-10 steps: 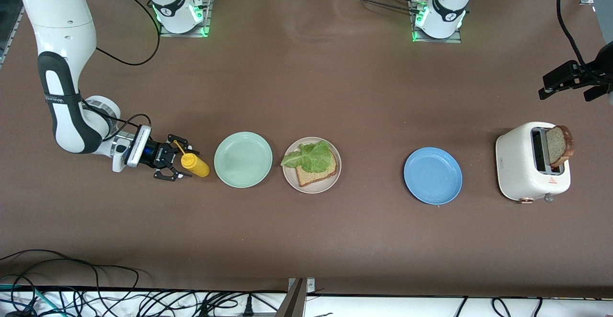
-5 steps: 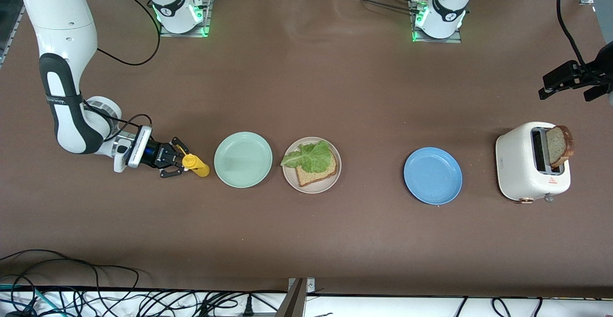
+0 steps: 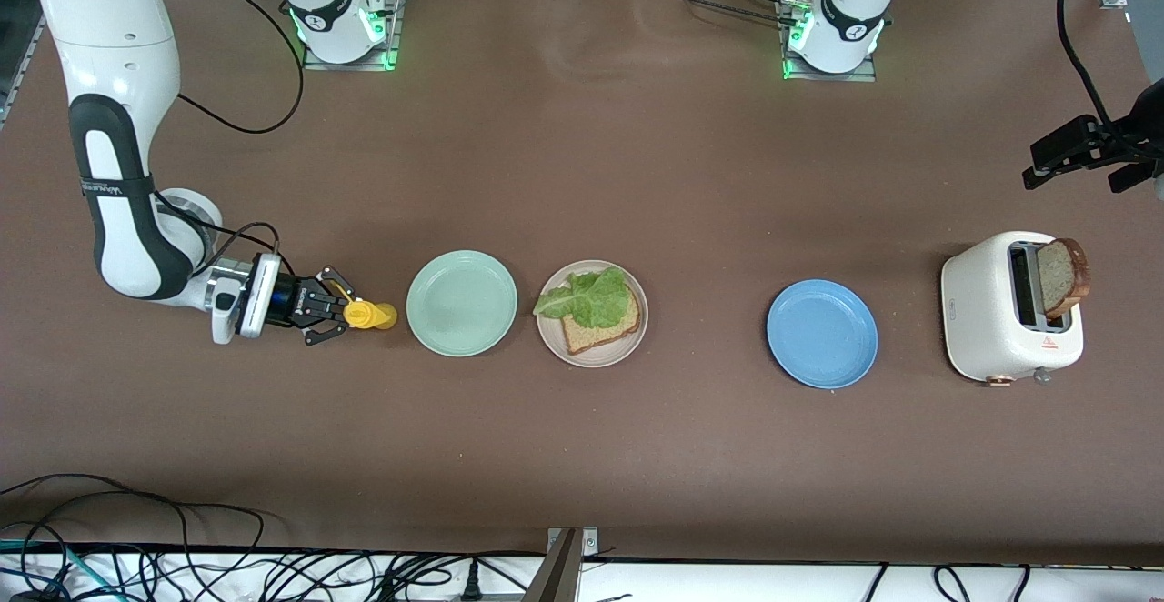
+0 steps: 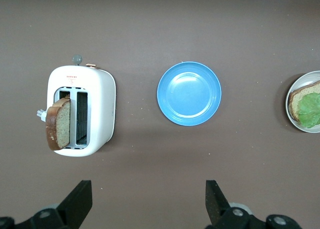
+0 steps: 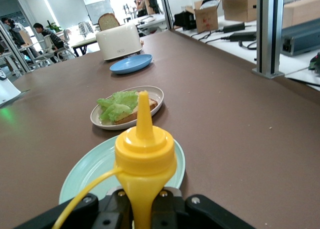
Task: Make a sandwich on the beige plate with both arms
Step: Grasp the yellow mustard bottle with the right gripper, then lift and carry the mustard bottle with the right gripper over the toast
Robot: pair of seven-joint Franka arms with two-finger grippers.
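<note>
The beige plate (image 3: 592, 358) holds one brown toast slice (image 3: 605, 330) with a green lettuce leaf (image 3: 587, 297) on top. A second toast slice (image 3: 1062, 276) sticks out of a white toaster (image 3: 996, 311) at the left arm's end of the table. My right gripper (image 3: 335, 312) is shut on a yellow squeeze bottle (image 3: 370, 315) beside the mint-green plate (image 3: 461, 303). In the right wrist view the fingers (image 5: 115, 209) clamp the bottle's (image 5: 145, 154) body. My left gripper (image 4: 147, 201) hangs open and empty above bare table near the toaster (image 4: 97, 109).
A blue plate (image 3: 822, 334) lies between the beige plate and the toaster. Cables run along the table edge nearest the front camera. The arms' bases (image 3: 346, 11) (image 3: 841, 20) stand at the edge farthest from it.
My right gripper has shut on the yellow bottle, which has swung from slanted to in line with the gripper. The left arm has not moved.
</note>
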